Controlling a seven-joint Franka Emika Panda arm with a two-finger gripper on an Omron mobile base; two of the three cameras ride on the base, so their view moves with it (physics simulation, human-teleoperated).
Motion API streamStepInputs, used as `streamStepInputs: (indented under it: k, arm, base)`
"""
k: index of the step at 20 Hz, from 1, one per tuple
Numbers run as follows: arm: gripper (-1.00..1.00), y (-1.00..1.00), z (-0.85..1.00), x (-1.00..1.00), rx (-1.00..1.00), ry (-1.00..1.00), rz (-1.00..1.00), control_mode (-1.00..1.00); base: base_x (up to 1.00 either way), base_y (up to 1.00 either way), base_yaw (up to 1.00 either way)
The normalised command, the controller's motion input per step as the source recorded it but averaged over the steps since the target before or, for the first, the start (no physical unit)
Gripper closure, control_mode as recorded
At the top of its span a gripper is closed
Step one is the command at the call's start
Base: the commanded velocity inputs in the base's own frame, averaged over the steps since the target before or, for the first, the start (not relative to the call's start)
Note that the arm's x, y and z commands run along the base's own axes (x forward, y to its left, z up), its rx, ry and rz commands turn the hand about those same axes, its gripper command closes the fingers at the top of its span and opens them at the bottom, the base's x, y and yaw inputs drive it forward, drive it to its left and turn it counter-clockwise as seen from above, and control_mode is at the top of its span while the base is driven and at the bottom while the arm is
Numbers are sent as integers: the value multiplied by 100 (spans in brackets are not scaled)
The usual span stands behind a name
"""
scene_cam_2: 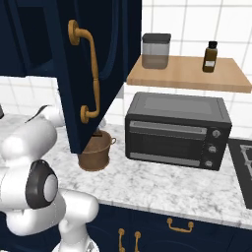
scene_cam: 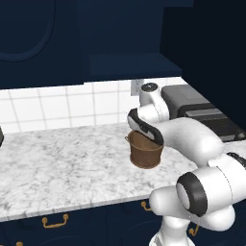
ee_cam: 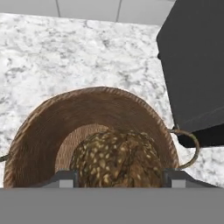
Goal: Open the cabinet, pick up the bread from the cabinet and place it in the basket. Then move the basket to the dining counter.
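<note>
We're in a home kitchen here: marble counter [scene_cam_2: 162, 189] over navy drawers with brass pulls [scene_cam_2: 179, 225], white tiled wall [scene_cam: 62, 108], a black toaster oven [scene_cam_2: 177, 129], and a wooden shelf [scene_cam_2: 189, 74] carrying a canister [scene_cam_2: 156, 50] and bottle [scene_cam_2: 210, 57].

Glossy white arm [scene_cam: 192, 139], rounded bulbous links, dark grey bands at joints, round grey cap on top link, white pedestal below, smooth casing, no markings

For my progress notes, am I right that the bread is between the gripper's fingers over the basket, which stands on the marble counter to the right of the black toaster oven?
Nearly: the basket stands left of the toaster oven, as the right base view shows. The rest holds: the bread sits between the gripper fingers, over the basket on the marble counter.
</note>
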Motion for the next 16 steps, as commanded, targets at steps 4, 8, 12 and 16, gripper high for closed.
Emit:
streamStepInputs:
  k: [4, 8, 12, 16]
  arm:
    - [100, 0, -100, 93, 0, 8, 0, -100]
    - [100, 3, -66, 50, 1, 1, 0, -100]
    - [100, 0, -68, 20, 0, 0, 0, -100]
    - [-100, 17, -38, -41, 0, -2, 0, -100]
  base:
    - [0, 0, 0]
    - [0, 0, 0]
    - [0, 0, 0]
    - [0, 0, 0]
